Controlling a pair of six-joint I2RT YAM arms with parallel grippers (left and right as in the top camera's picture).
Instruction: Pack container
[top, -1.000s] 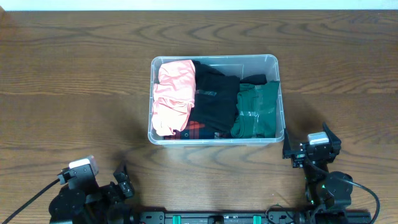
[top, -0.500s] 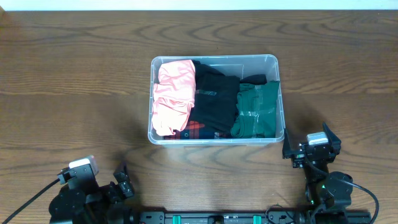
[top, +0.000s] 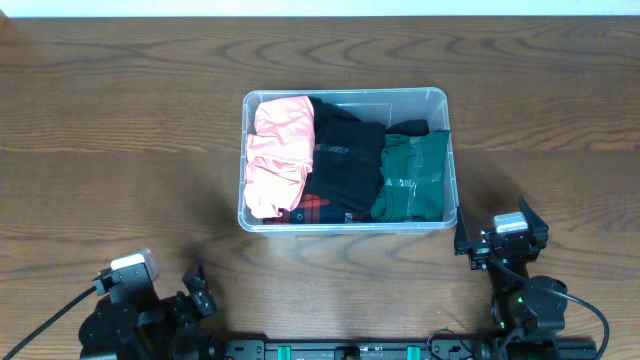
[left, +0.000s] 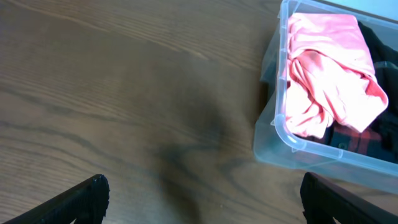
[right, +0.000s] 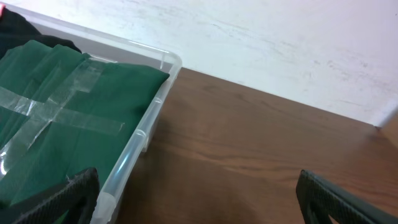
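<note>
Dark wood-grain table (top: 120, 130), bare apart from 1 bin, white wall (right: 280, 37) behind it. The clear rectangular plastic container (top: 340, 226) sits mid-table, slightly toward the far edge, upright and open-topped.

Contents, 3 folded items side by side:
- crumpled pink fabric garment (top: 275, 155) at the left wall
- black folded garment (top: 345, 150) in the middle
- dark green folded garment (top: 410, 175) at the right wall, with strips of clear tape (right: 56, 112) crossed over it

A red plaid cloth (top: 318, 208) peeks out under the black one at the near wall. Cannot tell what else is underneath.

Left gripper (left: 214, 199): jaws spread wide, nothing between them, near the table's front edge, well apart from the bin. Right gripper (right: 199, 199): jaws also spread, empty, just beside the bin's near-right corner, not touching it.

Progress: nothing loose on the table and the bin looks filled across its width, so packing looks essentially done. No lid in view, so I can't say whether closing is part of it. The right arm looks like it's at rest; the left is just starting to move.
</note>
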